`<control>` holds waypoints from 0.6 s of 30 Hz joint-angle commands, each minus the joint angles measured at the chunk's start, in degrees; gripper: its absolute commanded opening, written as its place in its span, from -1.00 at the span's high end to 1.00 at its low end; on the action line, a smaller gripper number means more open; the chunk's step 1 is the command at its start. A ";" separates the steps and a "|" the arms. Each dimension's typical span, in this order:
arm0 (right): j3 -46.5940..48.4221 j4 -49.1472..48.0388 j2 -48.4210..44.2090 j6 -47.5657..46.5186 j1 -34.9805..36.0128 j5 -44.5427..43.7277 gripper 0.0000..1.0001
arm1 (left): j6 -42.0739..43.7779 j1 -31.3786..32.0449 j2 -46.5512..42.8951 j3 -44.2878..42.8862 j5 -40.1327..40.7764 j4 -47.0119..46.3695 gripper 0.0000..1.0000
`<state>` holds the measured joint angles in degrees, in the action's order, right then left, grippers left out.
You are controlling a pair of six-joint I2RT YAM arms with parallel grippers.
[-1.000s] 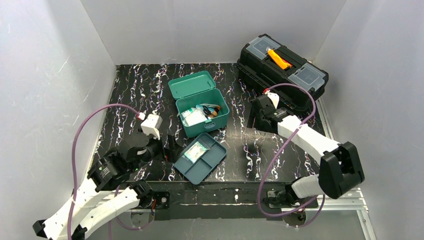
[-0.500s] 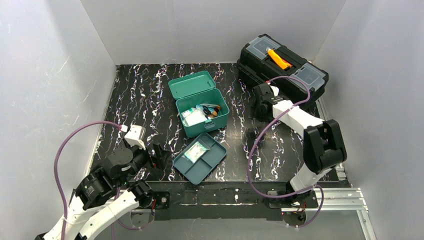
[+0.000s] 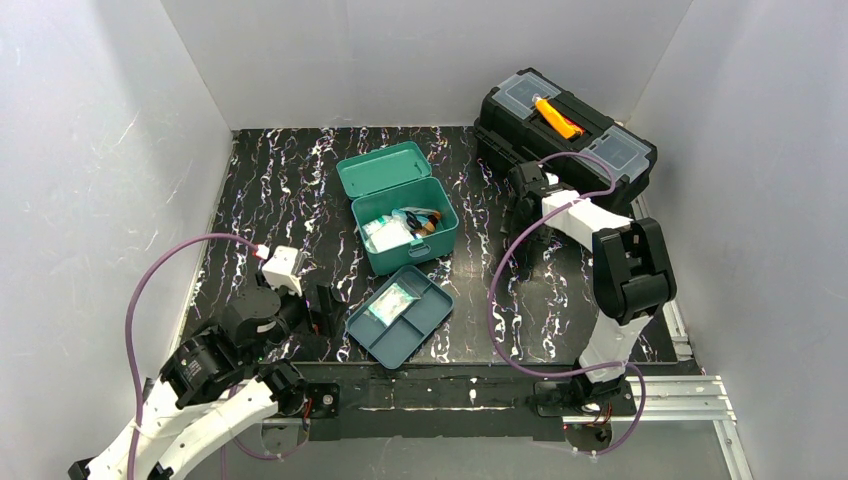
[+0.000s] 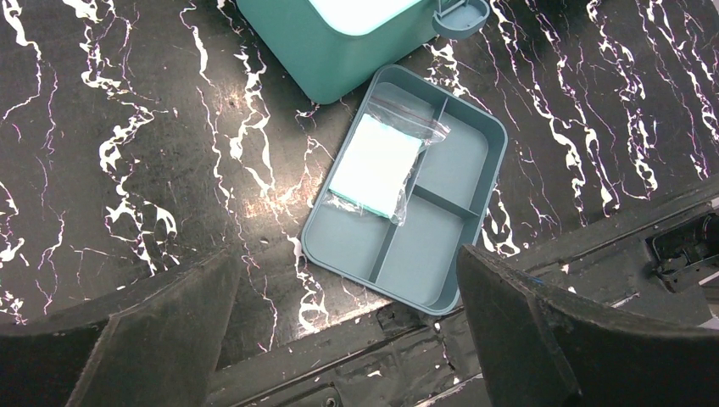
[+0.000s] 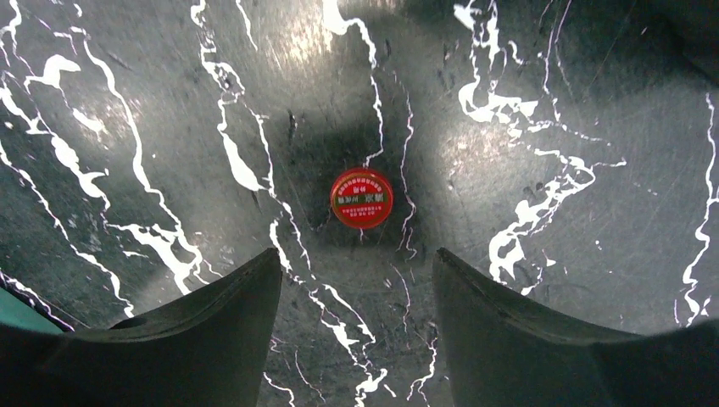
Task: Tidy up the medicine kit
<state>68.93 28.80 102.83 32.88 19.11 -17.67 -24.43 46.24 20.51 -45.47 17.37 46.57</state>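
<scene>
Because the red tin (image 5: 362, 197) is lying loose at the 3 o'clock side of the medicine kit (image 3: 412, 256), I am hovering my right gripper (image 5: 356, 263) above it, jaws spread and empty, tin at 12 o'clock.

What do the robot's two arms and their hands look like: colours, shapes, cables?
The left arm and right arm have white shells with black joint housings. Each carries a looping purple cable. The left hand and right hand each have two broad, black, tapering fingers. A small white box sits on the left wrist.
</scene>
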 commanded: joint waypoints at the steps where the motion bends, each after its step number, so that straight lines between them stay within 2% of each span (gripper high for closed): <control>1: 2.75 -1.91 1.66 -0.86 -0.97 -0.38 -0.42 | 0.73 -0.22 -0.51 -0.23 0.34 0.20 -0.97; 10: 2.74 -3.63 3.74 -0.76 -2.03 0.14 -0.36 | 0.60 -0.25 -0.74 -0.23 0.95 0.46 -0.96; 18: 3.09 -4.43 5.45 -0.53 -2.15 1.30 -0.23 | 0.43 -0.20 -0.51 -0.20 1.35 0.57 -0.96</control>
<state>70.11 26.09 106.87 32.56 17.41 -17.08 -24.45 46.24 20.08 -45.47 17.45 46.76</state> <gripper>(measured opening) 0.628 0.981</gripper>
